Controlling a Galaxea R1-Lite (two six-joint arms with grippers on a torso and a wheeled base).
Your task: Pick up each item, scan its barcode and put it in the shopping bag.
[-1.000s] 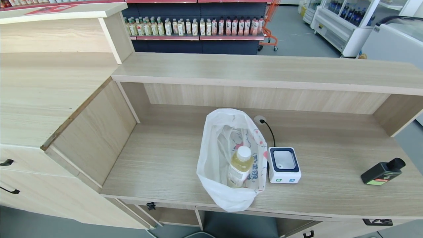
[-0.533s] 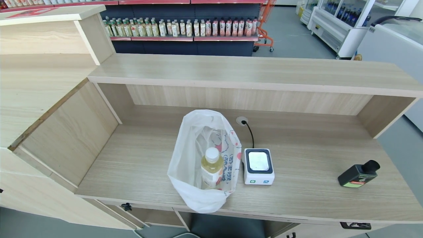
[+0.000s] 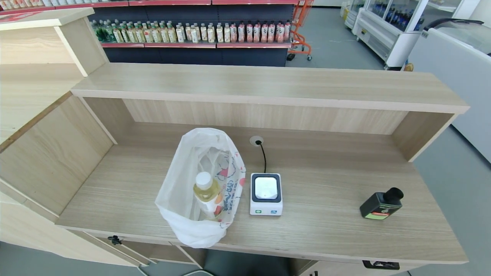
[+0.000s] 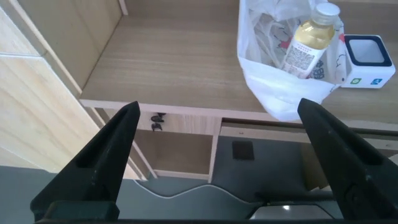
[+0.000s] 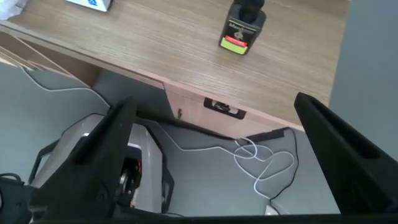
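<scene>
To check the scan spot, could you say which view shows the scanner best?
Head view: the scanner lies whole, window up. Left wrist view has it beside the bag; right wrist view catches one corner.

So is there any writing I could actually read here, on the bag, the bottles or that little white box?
Nothing is clear enough to quote.
On the shopping bag: blue characters and red shapes, too blurred.
On the bottle in the bag: label print too small.
On the scanner: two small coloured icons, no readable text.
On the black bottle: green and red label, print too small.
On the shelf bottles: labels too small.
</scene>
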